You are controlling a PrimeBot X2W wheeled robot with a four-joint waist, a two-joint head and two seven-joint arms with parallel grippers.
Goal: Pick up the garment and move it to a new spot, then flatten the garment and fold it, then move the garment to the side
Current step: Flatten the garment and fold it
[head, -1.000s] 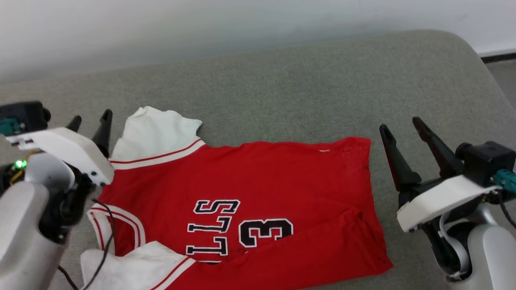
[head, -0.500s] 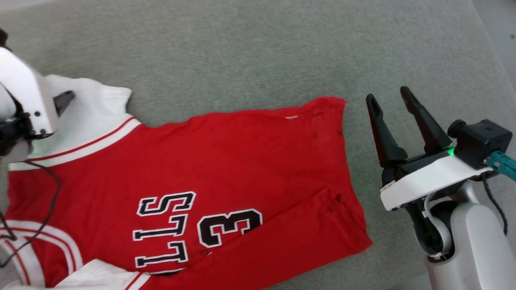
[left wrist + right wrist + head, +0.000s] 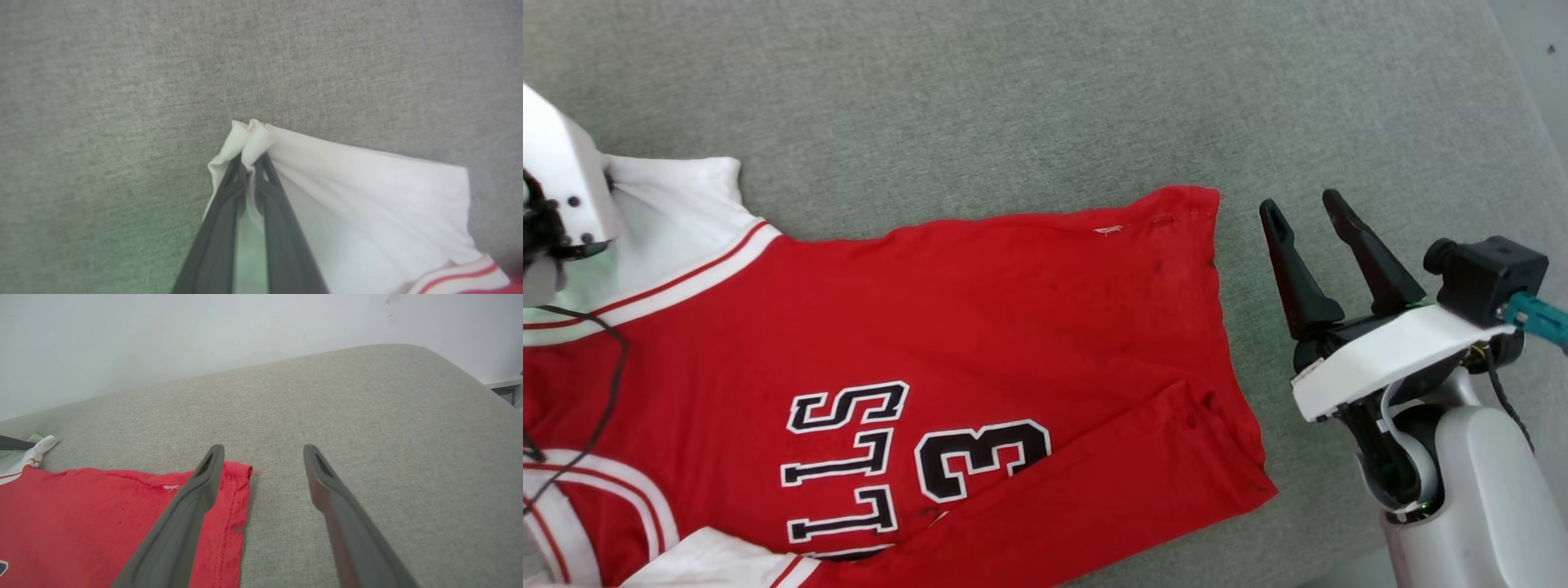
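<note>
Left tool [image 3: 250, 162] clamps the garment [image 3: 1013, 310] by its sleeve tip, likely to stretch it flat, while the hem lies just left of the spread right tool [image 3: 1302, 206].

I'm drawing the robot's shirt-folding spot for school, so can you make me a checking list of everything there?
Surface: grey fabric cushion, rounded at its far corner.
Job's things: red jersey lies spread out, with its near edge folded over part of the black lettering; white sleeve bunched at one corner.
Clutter: nothing seen.
End effectors: left end effector shut on the sleeve's corner; right end effector open, beside the jersey's hem.
Cables: black cable hangs from the left arm across the jersey; teal plug at the right wrist camera.
Surroundings: pale wall behind the cushion.
</note>
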